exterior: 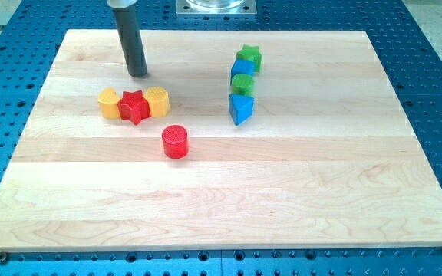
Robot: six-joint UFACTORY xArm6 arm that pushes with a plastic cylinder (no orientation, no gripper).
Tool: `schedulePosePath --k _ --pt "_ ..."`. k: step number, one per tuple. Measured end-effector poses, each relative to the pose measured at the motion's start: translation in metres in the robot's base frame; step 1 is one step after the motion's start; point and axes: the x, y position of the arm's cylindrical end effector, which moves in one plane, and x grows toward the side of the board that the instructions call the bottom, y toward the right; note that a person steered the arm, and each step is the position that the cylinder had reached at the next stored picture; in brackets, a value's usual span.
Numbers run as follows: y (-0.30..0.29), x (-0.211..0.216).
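My tip (138,73) rests on the wooden board (221,199) in the upper left part of the view. Just below it lies a row of three touching blocks: a yellow block (110,103), a red star (134,106) and a yellow hexagon-like block (157,100). The tip stands a short gap above the red star and touches none of them. Lower down, a red cylinder (176,142) sits alone.
Toward the view's right a column of blocks runs downward: a green star (248,57), a blue block (242,69), a green cylinder (242,83) and a blue triangular block (240,108). Blue perforated table (436,92) surrounds the board.
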Motion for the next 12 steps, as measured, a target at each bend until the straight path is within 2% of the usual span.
schedulePosePath --k 1,3,4,6,7,9,12 --pt "-0.002 0.042" --pt "0.003 0.076" --pt "0.015 0.081" --pt "0.015 0.137" --pt "0.015 0.151" --pt "0.038 0.145" --pt "-0.051 0.147"
